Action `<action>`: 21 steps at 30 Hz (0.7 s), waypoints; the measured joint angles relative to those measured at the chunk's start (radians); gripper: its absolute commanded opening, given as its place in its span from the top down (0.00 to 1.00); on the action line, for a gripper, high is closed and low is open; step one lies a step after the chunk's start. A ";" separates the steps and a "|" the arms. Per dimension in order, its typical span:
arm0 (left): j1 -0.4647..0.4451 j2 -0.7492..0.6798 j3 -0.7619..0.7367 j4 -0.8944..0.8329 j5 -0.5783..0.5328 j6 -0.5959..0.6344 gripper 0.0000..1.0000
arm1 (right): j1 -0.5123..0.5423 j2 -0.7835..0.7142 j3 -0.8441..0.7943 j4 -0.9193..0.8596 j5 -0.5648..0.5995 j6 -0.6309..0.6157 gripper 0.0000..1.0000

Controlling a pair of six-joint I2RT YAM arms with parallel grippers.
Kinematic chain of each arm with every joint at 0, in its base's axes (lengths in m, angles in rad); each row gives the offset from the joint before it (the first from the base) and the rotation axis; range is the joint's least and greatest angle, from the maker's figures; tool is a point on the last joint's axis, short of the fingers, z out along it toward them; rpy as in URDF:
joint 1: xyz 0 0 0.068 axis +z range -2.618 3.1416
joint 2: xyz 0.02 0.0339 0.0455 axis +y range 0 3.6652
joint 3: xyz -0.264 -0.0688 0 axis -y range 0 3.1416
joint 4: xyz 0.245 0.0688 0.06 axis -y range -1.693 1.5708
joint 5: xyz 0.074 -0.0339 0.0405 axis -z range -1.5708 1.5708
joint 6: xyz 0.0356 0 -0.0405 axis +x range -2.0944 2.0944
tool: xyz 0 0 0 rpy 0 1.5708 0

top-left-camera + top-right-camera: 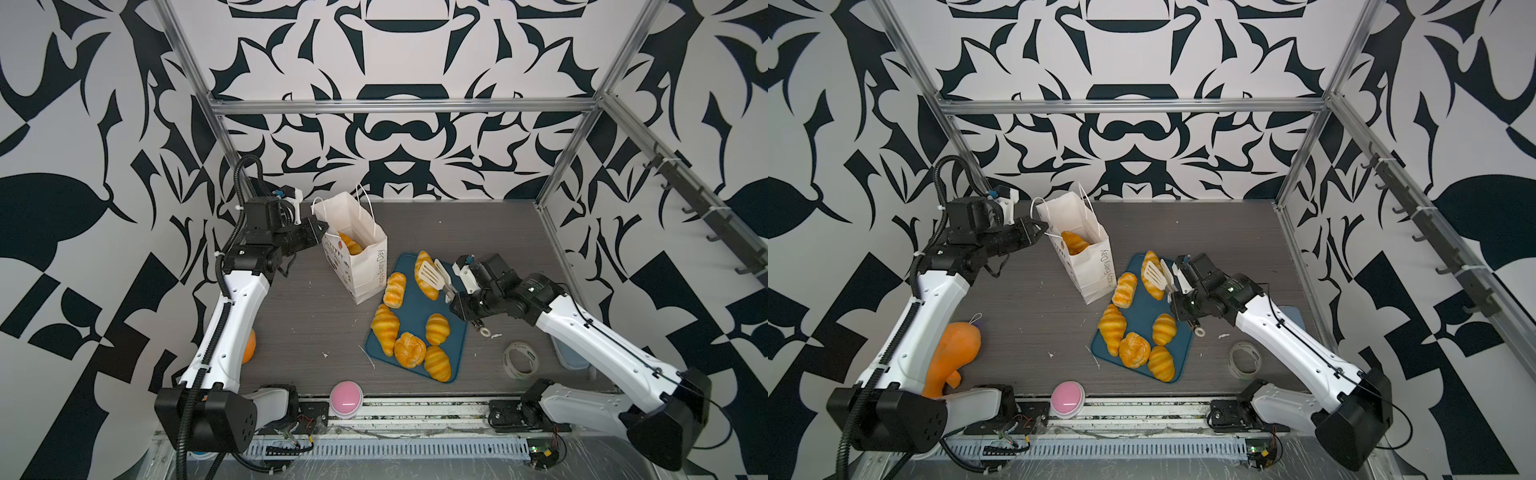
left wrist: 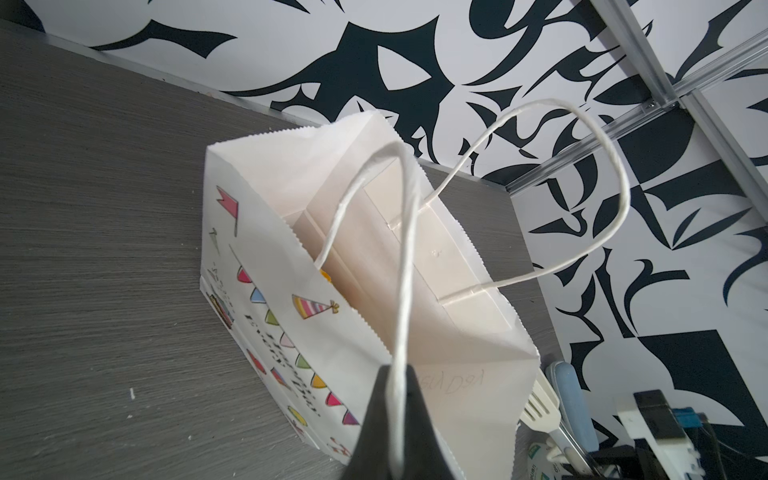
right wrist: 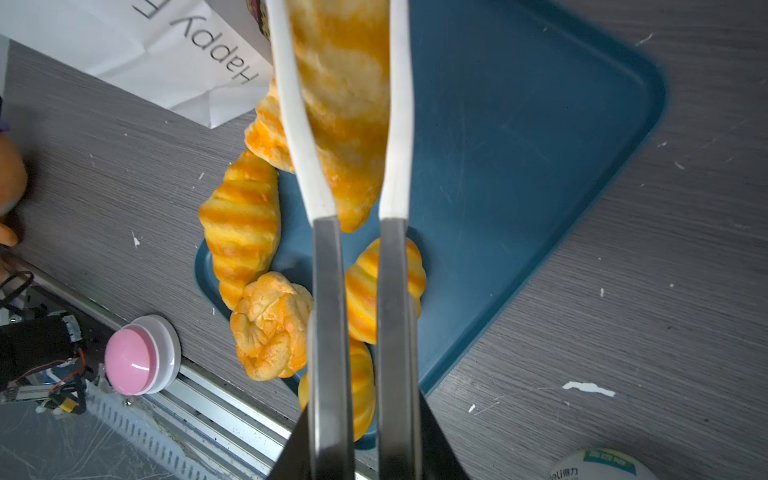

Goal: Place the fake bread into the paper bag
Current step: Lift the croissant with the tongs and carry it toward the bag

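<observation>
Right now the fake bread (image 1: pixel 437 363) is lying in two places: six pieces are sitting on a blue tray (image 1: pixel 415 316) near the middle of the table (image 1: pixel 316 316), and at least one more (image 1: pixel 349 246) is resting inside the paper bag (image 1: pixel 368 266). The bag is standing upright just beside the tray's far left corner. The right arm is reaching low over the tray from the right. Its right gripper (image 1: pixel 451 297) is squeezed tight on a pair of tongs (image 1: pixel 434 274), whose slotted white blades are flanking the long braided loaf (image 1: pixel 422 258) at the tray's far end. The left arm is stretching forward with its wrist bent toward the bag, and the left gripper (image 1: pixel 320 228) is pinched fully closed on the near cord handle (image 2: pixel 404 291). The right wrist view is showing the loaf (image 3: pixel 345 104) sitting between the two blades, though I cannot tell whether it is clear of the tray. The left wrist view is showing the bunting and party hat drawn on the bag (image 2: pixel 266 299) and the cord running between the dark fingers (image 2: pixel 370 436), while the bread inside is all but hidden. An orange soft toy (image 1: pixel 951 357) is showing almost whole beside the left arm in a top view. The pieces are looking glossy and golden-orange with paler stripes: a big croissant (image 1: pixel 385 328), a round bun (image 1: pixel 409 350) and a short loaf (image 1: pixel 395 289) just beside the bag.
</observation>
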 measured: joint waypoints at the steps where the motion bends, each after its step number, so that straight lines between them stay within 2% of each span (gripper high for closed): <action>1: 0.000 0.000 0.000 0.000 0.000 0.000 1.00 | 0.000 0.000 0.011 -0.002 0.000 -0.004 0.76; 8: 0.000 0.000 0.000 0.002 0.000 0.000 1.00 | -0.001 0.000 0.093 -0.007 -0.010 -0.030 0.77; 21: 0.000 0.000 0.000 0.006 0.000 0.000 1.00 | -0.001 0.001 0.221 0.027 -0.107 -0.061 0.77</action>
